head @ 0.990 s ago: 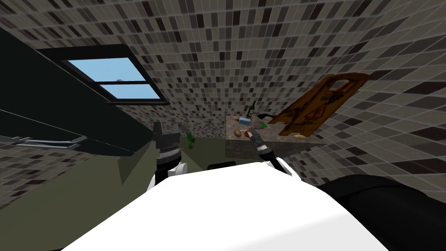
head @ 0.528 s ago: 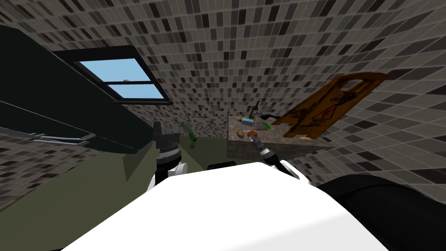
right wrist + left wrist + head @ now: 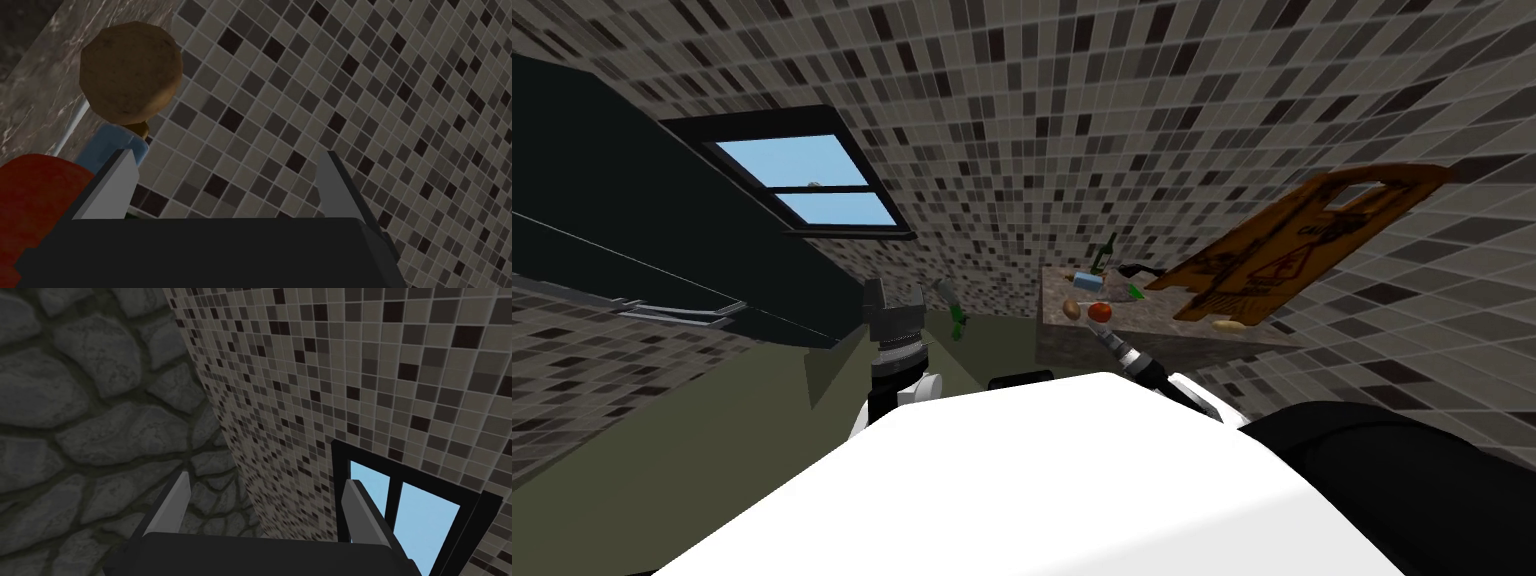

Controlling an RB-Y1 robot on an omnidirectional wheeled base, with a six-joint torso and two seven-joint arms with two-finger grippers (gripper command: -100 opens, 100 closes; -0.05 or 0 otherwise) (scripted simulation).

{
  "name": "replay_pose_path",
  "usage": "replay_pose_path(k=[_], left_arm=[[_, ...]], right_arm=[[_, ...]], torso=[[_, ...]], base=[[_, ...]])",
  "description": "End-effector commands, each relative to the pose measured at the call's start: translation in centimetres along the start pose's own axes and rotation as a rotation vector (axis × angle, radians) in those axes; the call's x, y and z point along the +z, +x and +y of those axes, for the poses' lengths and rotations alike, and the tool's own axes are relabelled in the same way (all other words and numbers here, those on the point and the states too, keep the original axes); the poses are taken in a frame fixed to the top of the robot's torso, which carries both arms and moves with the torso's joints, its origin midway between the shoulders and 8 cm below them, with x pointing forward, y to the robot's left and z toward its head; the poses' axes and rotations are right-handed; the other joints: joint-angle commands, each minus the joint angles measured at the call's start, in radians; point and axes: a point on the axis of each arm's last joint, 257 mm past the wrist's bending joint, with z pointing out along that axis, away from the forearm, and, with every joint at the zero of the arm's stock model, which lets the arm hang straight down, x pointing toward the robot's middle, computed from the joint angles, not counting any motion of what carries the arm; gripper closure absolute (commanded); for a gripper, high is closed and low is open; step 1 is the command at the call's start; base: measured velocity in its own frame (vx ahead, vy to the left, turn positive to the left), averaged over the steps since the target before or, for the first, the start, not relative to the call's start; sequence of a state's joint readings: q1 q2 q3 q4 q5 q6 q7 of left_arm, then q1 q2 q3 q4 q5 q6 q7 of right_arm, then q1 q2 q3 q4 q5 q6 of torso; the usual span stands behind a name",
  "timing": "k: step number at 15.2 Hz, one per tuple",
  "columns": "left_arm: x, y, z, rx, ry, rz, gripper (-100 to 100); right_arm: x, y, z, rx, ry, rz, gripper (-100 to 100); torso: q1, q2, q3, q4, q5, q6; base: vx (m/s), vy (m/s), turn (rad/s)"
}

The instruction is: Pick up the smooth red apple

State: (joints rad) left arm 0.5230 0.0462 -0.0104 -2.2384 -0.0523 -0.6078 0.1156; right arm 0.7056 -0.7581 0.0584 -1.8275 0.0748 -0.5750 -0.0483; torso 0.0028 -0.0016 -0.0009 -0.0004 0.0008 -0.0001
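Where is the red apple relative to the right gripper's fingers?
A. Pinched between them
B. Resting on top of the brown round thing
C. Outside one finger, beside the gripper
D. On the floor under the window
C: the right wrist view shows the red apple outside one finger of the open right gripper, with tiled wall seen through the gap between the fingers.

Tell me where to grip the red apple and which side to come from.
Grip the red apple across its round middle; it is smooth, with no handle. Come from the counter's near edge, likely best, since a brown round thing sits beside it. The open right claw has it outside one finger.
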Motion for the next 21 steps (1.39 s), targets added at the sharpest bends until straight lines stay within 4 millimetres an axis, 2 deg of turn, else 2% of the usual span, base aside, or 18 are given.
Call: replay_pose_path(k=[1, 2, 3, 5, 6, 8, 9, 11, 12, 14, 15, 17, 18, 19, 20, 21], left_arm=[[0.0, 0.0, 0.0, 0.0, 0.0, 0.0, 0], [0.0, 0.0, 0.0, 0.0, 0.0, 0.0, 0], [0.0, 0.0, 0.0, 0.0, 0.0, 0.0, 0], [0.0, 0.0, 0.0, 0.0, 0.0, 0.0, 0], [0.0, 0.0, 0.0, 0.0, 0.0, 0.0, 0], [0.0, 0.0, 0.0, 0.0, 0.0, 0.0, 0], [0.0, 0.0, 0.0, 0.0, 0.0, 0.0, 0], [0.0, 0.0, 0.0, 0.0, 0.0, 0.0, 0], [0.0, 0.0, 0.0, 0.0, 0.0, 0.0, 0], [0.0, 0.0, 0.0, 0.0, 0.0, 0.0, 0], [0.0, 0.0, 0.0, 0.0, 0.0, 0.0, 0], [0.0, 0.0, 0.0, 0.0, 0.0, 0.0, 0], [0.0, 0.0, 0.0, 0.0, 0.0, 0.0, 0], [0.0, 0.0, 0.0, 0.0, 0.0, 0.0, 0], [0.0, 0.0, 0.0, 0.0, 0.0, 0.0, 0], [0.0, 0.0, 0.0, 0.0, 0.0, 0.0, 0]], right_arm=[[-1.2, 0.5, -1.4, -0.038, 0.029, 0.051, -100], [-1.2, 0.5, -1.4, -0.041, 0.03, 0.055, -100], [-2.7, 1.1, -3.2, -0.068, 0.069, 0.1, -100], [-2.8, 0.9, -3.3, -0.086, 0.072, 0.119, -100], [-4.6, 1.5, -5.1, -0.112, 0.113, 0.164, -100], [-4.7, 1.2, -5.2, -0.13, 0.115, 0.184, -100], [-6.6, 1.7, -6.9, -0.154, 0.155, 0.229, -100], [-6.7, 1.3, -7.0, -0.175, 0.157, 0.251, -100], [-8.7, 1.6, -8.7, -0.201, 0.196, 0.299, -100], [-8.8, 1.2, -8.7, -0.219, 0.197, 0.319, -100], [-10.9, 1.3, -10.2, -0.244, 0.236, 0.367, -100], [-11.0, 0.9, -10.3, -0.263, 0.237, 0.387, -100], [-13.0, 0.9, -11.6, -0.289, 0.272, 0.438, -100], [-13.2, 0.4, -11.7, -0.304, 0.276, 0.453, -100], [-15.4, 0.4, -13.0, -0.323, 0.312, 0.498, -100], [-15.4, -0.1, -13.0, -0.338, 0.313, 0.514, -100]], torso=[[0.0, 0.0, 0.0, 0.0, 0.0, 0.0], [0.0, 0.0, 0.0, 0.0, 0.0, 0.0], [0.0, 0.0, 0.0, 0.0, 0.0, 0.0], [0.001, 0.0, 0.0, 0.0, 0.0, 0.0], [0.0, 0.0, 0.0, 0.0, 0.0, 0.0], [0.0, 0.0, 0.0, 0.0, 0.0, 0.0], [0.0, 0.0, 0.0, 0.0, 0.0, 0.0], [0.001, -0.001, 0.0, 0.0, 0.0, 0.0], [0.001, -0.001, 0.0, 0.0, 0.0, 0.0], [0.001, -0.001, -0.001, 0.0, 0.0, 0.0], [0.0, -0.001, -0.001, 0.0, 0.0, 0.0], [0.0, -0.001, -0.001, 0.0, 0.0, 0.0], [0.0, -0.001, 0.0, 0.0, 0.0, 0.0], [0.001, -0.001, 0.0, 0.0, 0.0, 0.0], [0.001, -0.001, -0.001, 0.0, 0.0, 0.0], [0.002, -0.001, -0.001, 0.0, 0.0, 0.0]], base=[[0.031, 0.047, 0.065], [0.026, 0.034, 0.025], [0.024, 0.049, 0.076], [0.03, 0.05, 0.044], [0.029, 0.043, 0.063], [0.026, 0.042, 0.05], [0.03, 0.056, 0.072], [0.032, 0.049, 0.043], [0.039, 0.048, 0.088], [0.039, 0.039, 0.052], [0.034, 0.045, 0.066], [0.035, 0.041, 0.045], [0.035, 0.055, 0.066], [0.038, 0.058, 0.07], [0.046, 0.066, 0.102], [0.052, 0.064, 0.076]])
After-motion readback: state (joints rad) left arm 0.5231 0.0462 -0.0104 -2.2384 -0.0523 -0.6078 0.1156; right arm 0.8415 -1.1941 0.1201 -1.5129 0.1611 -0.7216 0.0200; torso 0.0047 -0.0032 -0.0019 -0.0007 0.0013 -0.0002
